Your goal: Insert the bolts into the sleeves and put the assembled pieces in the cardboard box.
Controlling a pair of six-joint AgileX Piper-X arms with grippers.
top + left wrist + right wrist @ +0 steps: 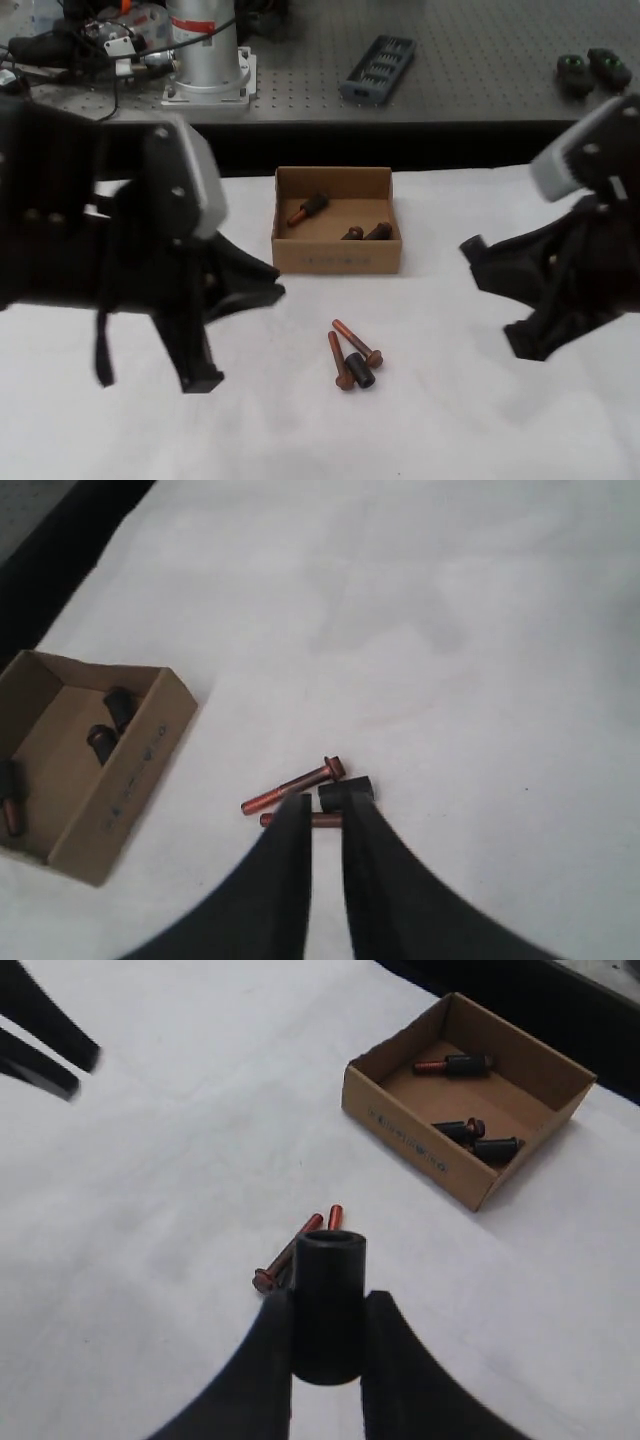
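I count one open brown cardboard box [335, 262] holding three assembled pieces [310, 209], each a black sleeve on a copper bolt. Outside it I see two loose copper-coloured metal bolts [338, 358] and two bare black cylindrical sleeves [360, 371], one beside the bolts and one in the right gripper [328, 1300].

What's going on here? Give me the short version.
The right gripper holds a black sleeve above the white cloth. The left gripper hangs slightly open, holding nothing, over two loose bolts and a second sleeve lying on the cloth. Three assembled pieces lie in the cardboard box. Two bolts are not yet inserted.
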